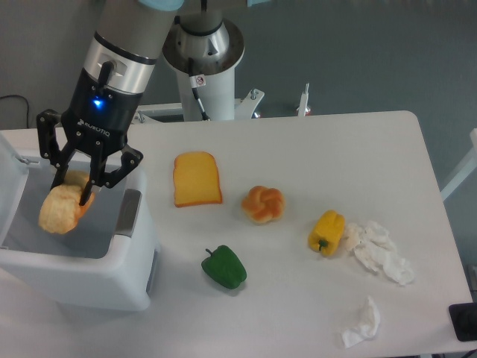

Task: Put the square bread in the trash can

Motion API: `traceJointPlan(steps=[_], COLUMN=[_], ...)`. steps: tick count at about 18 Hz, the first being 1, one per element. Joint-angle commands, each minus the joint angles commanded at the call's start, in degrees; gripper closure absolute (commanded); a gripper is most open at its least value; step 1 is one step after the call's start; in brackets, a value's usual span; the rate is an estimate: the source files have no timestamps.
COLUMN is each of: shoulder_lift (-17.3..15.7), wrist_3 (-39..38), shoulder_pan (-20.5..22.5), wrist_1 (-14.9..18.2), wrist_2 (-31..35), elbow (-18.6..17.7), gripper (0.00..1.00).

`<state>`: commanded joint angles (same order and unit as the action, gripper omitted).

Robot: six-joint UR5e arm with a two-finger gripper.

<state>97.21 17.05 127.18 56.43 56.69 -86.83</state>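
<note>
Arm: I see it coming in from the top of the view, tilted down and toward the left, its silver and black wrist ending over the open trash can (pixel 82 280); a blue light glows on the wrist.
Hand: my hand (pixel 71 192) points downward with its black fingers (pixel 90 188) clenched around the square bread (pixel 61 209), gripping it near its top.
Square bread: it hangs in the hand above the opening of the trash can, over the left part of the cavity; pale and lumpy, with an orange tinge on the side toward the fingers. I cannot tell whether it touches the inner wall.
Trash can: white, sitting at the left edge of the desk (pixel 328 149), open at the top, with a grey latch (pixel 127 212) on its right rim. A white panel stands up along its left side at the edge of the view.
Toast: a flat orange slice (pixel 197 179) lies on the desk just right of the trash can.
Bun: a knotted orange bun (pixel 263 203) sits to the right of the toast.
Green pepper: (pixel 223 267) near the front right corner of the trash can, apart from it.
Yellow pepper: (pixel 326 232) right of the bun, touching crumpled white paper (pixel 380 252).
Paper scrap: another crumpled piece (pixel 363 323) lies near the front edge of the desk.
</note>
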Motion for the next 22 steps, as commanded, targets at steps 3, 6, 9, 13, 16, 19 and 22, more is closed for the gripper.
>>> traceJointPlan(steps=[3, 6, 9, 13, 16, 19, 22], shoulder_lift=[-0.1, 0.0, 0.1, 0.1, 0.1, 0.0, 0.2], wrist_3=[0.3, 0.4, 0.7, 1.1, 1.2, 1.8, 3.2], shoulder_pan=[-0.3, -0.7, -0.7, -0.7, -0.7, -0.6, -0.3], wrist_1=[-0.1, 0.0, -0.2, -0.4, -0.4, -0.4, -0.4], wrist_2=[0.0, 0.1, 0.1, 0.1, 0.2, 0.2, 0.2], elbow=[-0.5, -0.5, -0.5, -0.5, -0.4, -0.3, 0.1], gripper=[0.51, 0.5, 0.38, 0.32, 0.31, 0.26, 0.04])
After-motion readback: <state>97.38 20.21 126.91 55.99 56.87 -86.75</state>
